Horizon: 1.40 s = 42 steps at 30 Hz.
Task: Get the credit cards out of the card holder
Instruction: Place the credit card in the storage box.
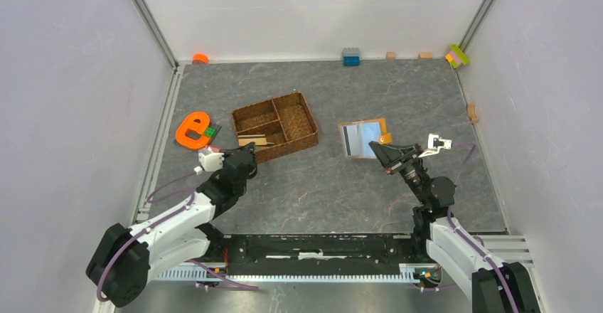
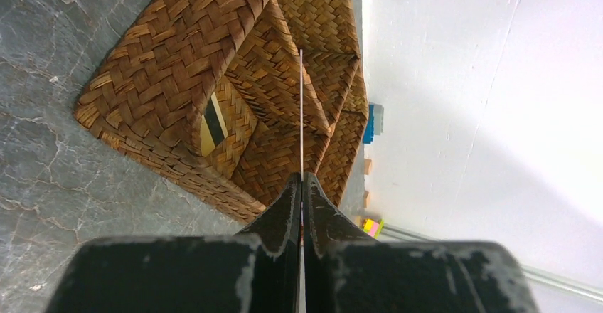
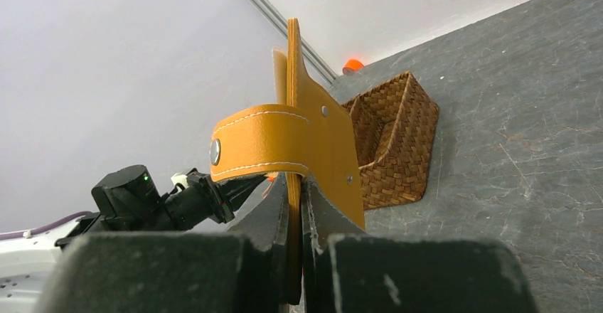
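The orange-tan card holder (image 1: 364,139) is held open in the air right of centre, its pale lining facing up. My right gripper (image 1: 382,151) is shut on its near edge by the snap tab. The right wrist view shows the card holder (image 3: 316,131) edge-on between the fingers (image 3: 274,213). My left gripper (image 1: 245,158) hovers at the front corner of the brown woven tray (image 1: 267,102), shut on one thin credit card (image 2: 301,107) seen edge-on as a pale line above the tray. Another beige card (image 2: 212,126) with a dark stripe lies in the tray's near compartment.
An orange e-shaped toy (image 1: 190,129) and a green brick (image 1: 212,132) sit left of the tray. A blue brick (image 1: 350,57), an orange cap (image 1: 200,58), coloured bricks (image 1: 457,55) and small wooden blocks (image 1: 473,112) lie along the walls.
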Each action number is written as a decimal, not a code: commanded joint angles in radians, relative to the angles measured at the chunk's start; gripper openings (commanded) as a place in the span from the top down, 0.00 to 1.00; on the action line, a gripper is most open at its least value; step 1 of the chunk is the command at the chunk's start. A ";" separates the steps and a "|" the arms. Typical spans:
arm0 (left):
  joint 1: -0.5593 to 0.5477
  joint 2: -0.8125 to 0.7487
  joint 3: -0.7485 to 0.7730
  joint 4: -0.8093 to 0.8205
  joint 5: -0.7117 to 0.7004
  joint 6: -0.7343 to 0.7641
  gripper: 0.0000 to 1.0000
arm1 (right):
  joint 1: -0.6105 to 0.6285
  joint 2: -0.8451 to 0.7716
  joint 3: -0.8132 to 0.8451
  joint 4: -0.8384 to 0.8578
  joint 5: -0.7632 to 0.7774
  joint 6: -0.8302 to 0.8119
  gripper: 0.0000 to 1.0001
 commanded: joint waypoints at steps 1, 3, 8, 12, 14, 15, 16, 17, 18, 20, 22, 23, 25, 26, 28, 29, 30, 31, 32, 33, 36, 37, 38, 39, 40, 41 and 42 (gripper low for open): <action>0.002 0.061 0.073 -0.005 -0.069 -0.104 0.98 | -0.004 -0.013 -0.126 0.055 0.006 -0.007 1.00; 0.003 0.093 0.090 0.003 -0.056 -0.122 0.98 | -0.004 -0.012 -0.126 0.055 0.007 -0.005 1.00; 0.003 0.214 0.136 0.016 -0.036 -0.192 0.98 | -0.004 -0.012 -0.128 0.060 0.003 0.006 1.00; 0.002 0.324 0.141 0.083 -0.030 -0.268 0.98 | -0.004 -0.021 -0.125 0.060 0.001 0.011 1.00; 0.003 0.378 0.159 0.101 -0.031 -0.273 0.98 | -0.004 -0.027 -0.124 0.053 0.004 0.009 1.00; 0.002 0.393 0.166 0.103 -0.033 -0.273 0.98 | -0.004 -0.028 -0.125 0.051 0.006 0.008 1.00; 0.003 0.404 0.168 0.114 -0.038 -0.264 0.93 | -0.004 -0.029 -0.125 0.051 0.007 0.007 1.00; 0.003 0.410 0.166 0.126 -0.042 -0.257 0.85 | -0.004 -0.029 -0.125 0.051 0.006 0.008 1.00; 0.002 0.410 0.162 0.127 -0.049 -0.260 0.79 | -0.004 -0.029 -0.125 0.051 0.006 0.009 1.00; 0.003 0.390 0.150 0.126 -0.068 -0.251 0.69 | -0.004 -0.030 -0.125 0.051 0.005 0.007 1.00; 0.003 0.353 0.152 0.092 -0.087 -0.224 0.63 | -0.005 -0.029 -0.125 0.049 0.007 0.005 1.00; 0.003 0.329 0.155 0.064 -0.090 -0.209 0.61 | -0.004 -0.028 -0.125 0.049 0.008 0.004 1.00; 0.002 0.279 0.170 0.013 -0.094 -0.169 0.57 | -0.005 -0.023 -0.124 0.052 0.005 0.004 1.00; 0.003 0.254 0.178 -0.019 -0.095 -0.141 0.56 | -0.003 -0.023 -0.123 0.054 0.004 0.004 1.00; 0.002 0.187 0.197 -0.074 -0.093 -0.070 0.55 | -0.005 -0.020 -0.123 0.057 0.001 0.004 1.00; 0.003 0.157 0.199 -0.075 -0.086 -0.012 0.55 | -0.004 -0.019 -0.121 0.059 -0.002 0.004 1.00; 0.002 0.118 0.199 -0.111 -0.079 0.027 0.55 | -0.004 -0.016 -0.121 0.067 -0.008 0.005 1.00; 0.002 0.084 0.193 -0.113 -0.065 0.083 0.56 | -0.004 -0.012 -0.119 0.077 -0.018 0.003 1.00; 0.003 0.039 0.179 -0.097 -0.047 0.159 0.57 | -0.004 -0.006 -0.115 0.087 -0.029 0.003 1.00; 0.001 0.002 0.163 -0.059 -0.018 0.234 0.57 | -0.004 0.002 -0.112 0.102 -0.043 0.007 1.00; 0.002 -0.101 0.121 0.050 0.118 0.484 0.55 | -0.004 0.033 -0.119 0.201 -0.081 0.048 1.00; 0.002 -0.125 0.109 0.067 0.155 0.535 0.56 | -0.004 0.048 -0.127 0.273 -0.089 0.070 1.00; 0.002 -0.139 0.093 0.124 0.209 0.595 0.56 | -0.004 0.060 -0.142 0.334 -0.099 0.100 1.00; 0.002 -0.142 0.071 0.213 0.275 0.698 0.56 | -0.004 0.075 -0.147 0.399 -0.109 0.125 1.00; 0.003 -0.138 0.058 0.284 0.368 0.779 0.56 | -0.004 0.090 -0.149 0.445 -0.118 0.143 1.00; 0.003 -0.126 0.055 0.344 0.449 0.836 0.56 | -0.018 0.102 -0.149 0.476 -0.126 0.159 1.00; 0.003 -0.106 0.063 0.385 0.553 0.886 0.55 | -0.004 0.116 -0.150 0.519 -0.136 0.173 1.00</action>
